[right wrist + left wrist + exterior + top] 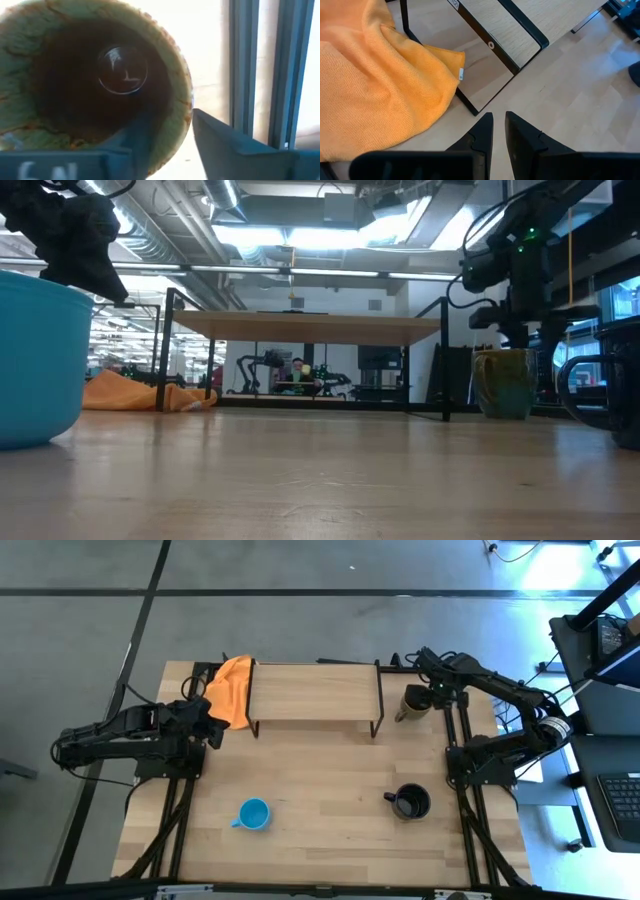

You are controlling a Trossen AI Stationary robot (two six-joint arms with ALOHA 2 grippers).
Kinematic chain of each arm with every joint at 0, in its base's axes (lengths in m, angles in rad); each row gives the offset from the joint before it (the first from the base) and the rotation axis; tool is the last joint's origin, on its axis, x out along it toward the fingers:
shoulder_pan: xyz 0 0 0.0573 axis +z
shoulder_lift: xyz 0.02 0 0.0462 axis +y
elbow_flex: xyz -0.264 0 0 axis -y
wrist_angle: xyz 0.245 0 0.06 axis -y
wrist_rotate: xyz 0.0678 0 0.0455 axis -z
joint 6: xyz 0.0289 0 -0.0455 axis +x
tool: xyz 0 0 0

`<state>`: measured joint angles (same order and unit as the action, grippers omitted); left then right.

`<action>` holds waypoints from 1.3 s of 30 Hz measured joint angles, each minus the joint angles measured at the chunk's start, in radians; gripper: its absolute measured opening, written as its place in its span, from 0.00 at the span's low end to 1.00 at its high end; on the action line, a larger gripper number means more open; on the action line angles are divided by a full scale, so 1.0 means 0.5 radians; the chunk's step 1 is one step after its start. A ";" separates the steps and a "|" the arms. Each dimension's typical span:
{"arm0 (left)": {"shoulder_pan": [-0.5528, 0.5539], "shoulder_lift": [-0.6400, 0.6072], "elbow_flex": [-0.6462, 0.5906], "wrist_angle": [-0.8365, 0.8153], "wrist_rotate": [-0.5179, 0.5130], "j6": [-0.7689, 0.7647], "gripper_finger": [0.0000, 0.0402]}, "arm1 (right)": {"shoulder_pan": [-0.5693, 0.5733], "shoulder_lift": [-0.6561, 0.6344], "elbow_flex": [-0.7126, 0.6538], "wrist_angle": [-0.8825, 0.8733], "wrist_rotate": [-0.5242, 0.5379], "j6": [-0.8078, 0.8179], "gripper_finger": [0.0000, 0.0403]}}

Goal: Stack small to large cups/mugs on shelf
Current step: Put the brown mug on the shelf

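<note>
The olive-brown mug stands upright on the table just right of the shelf, at the far right. My right gripper points down onto its rim and is closing on it. The light blue mug and the black mug stand on their bases near the table's front. My left gripper hovers at the far left beside the shelf's left legs, with only a slim gap between its fingers and nothing in it. My right gripper has the mug's rim wall between its two fingers, one finger inside the hollow and one outside. The fingers come from above, pointing down. The mug stands upright with its base on the table.
An orange cloth lies heaped against the shelf's left end, right by my left gripper. The shelf's black legs stand close to the left of the olive-brown mug. Bare tabletop lies between the shelf and the two front mugs.
</note>
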<state>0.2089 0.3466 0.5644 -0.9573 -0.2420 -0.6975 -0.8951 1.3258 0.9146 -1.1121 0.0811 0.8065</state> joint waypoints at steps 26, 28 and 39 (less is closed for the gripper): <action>0.001 0.000 0.000 0.001 0.001 -0.064 0.11 | -0.142 -0.002 0.002 0.164 0.047 -0.330 0.09; 0.000 0.000 0.000 0.001 0.001 -0.066 0.11 | -0.142 -0.002 0.002 0.174 0.032 -0.344 0.09; 0.000 0.000 0.000 0.002 0.001 -0.067 0.11 | -0.140 0.004 0.154 0.109 -0.003 -0.405 0.09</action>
<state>0.2089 0.3466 0.5644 -0.9565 -0.2417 -0.7308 -0.9653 1.3277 0.9914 -1.0577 0.0798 0.6040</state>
